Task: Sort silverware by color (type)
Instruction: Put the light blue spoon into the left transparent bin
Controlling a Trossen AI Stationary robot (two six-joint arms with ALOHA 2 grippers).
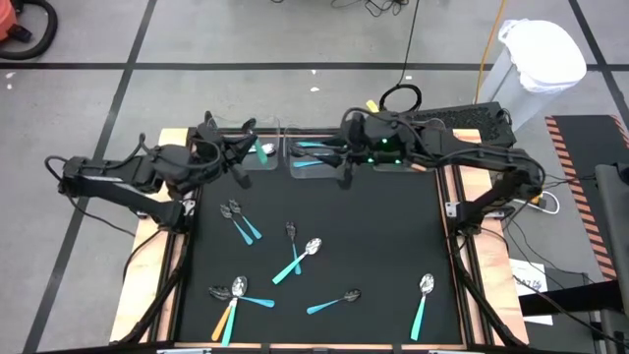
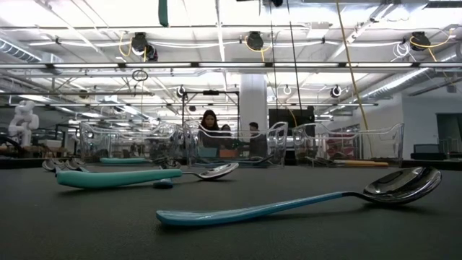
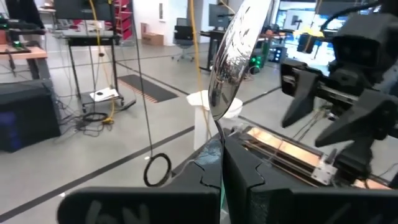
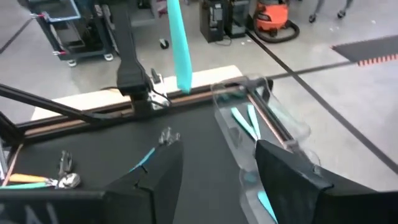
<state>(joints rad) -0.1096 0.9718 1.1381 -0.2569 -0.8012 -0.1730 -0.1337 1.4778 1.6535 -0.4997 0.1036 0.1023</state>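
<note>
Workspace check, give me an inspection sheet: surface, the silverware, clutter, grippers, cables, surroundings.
Surface: black mat in a wooden frame.
Job's things: loose silverware scattered on the mat, mostly teal handles, one orange; teal pieces already lie in a clear bin at the far edge.
Clutter: nothing seen on the mat besides utensils.
Grippers: left gripper shut on a spoon held upright near the far-left bins; right gripper open over the far bins.
Cables: a coil on the floor behind the table; leads along the right frame.
Surroundings: white bagged bin; people seated in the room behind.
</note>
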